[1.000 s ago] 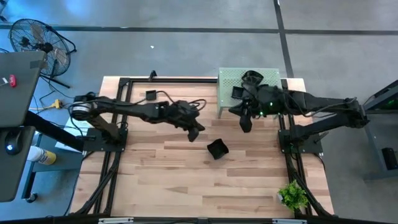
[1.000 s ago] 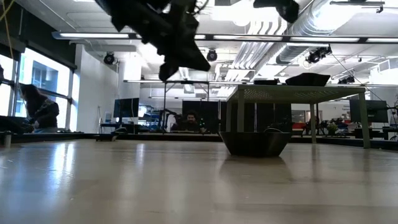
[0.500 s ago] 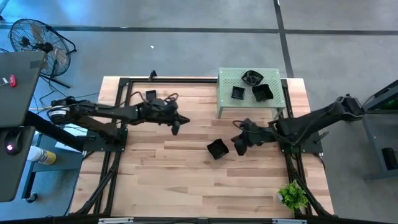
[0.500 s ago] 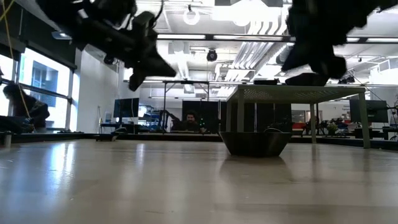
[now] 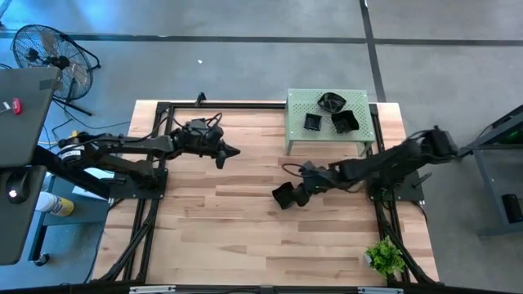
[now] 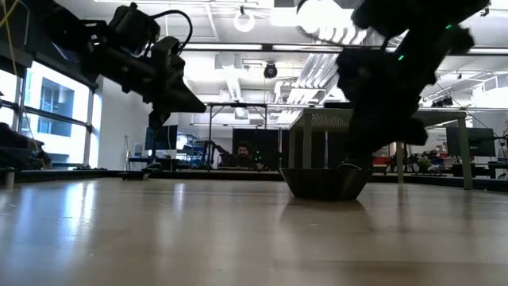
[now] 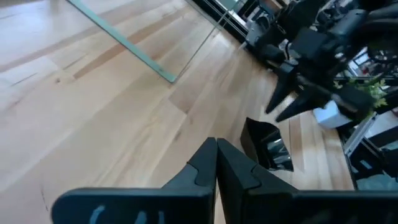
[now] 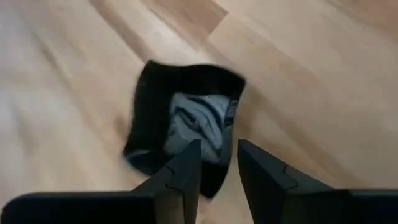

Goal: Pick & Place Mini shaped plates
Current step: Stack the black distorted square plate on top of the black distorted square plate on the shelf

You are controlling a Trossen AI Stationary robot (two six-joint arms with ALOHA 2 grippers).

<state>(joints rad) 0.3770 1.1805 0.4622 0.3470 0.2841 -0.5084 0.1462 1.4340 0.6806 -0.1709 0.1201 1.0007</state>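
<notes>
Hovering w/ parted jaws, right gripper [image 8: 217, 168] beside square bowl [image 8: 183, 118].

The wooden tabletop [image 5: 245, 237] stood on a grey concrete floor [image 5: 245, 65], with a black floor fan [image 5: 45, 53] at the upper left of the high view. In the low view, ceiling strip lights [image 6: 262, 48] and silver ducts [image 6: 317, 71] ran overhead, and bright windows [image 6: 48, 111] filled the left edge.
</notes>
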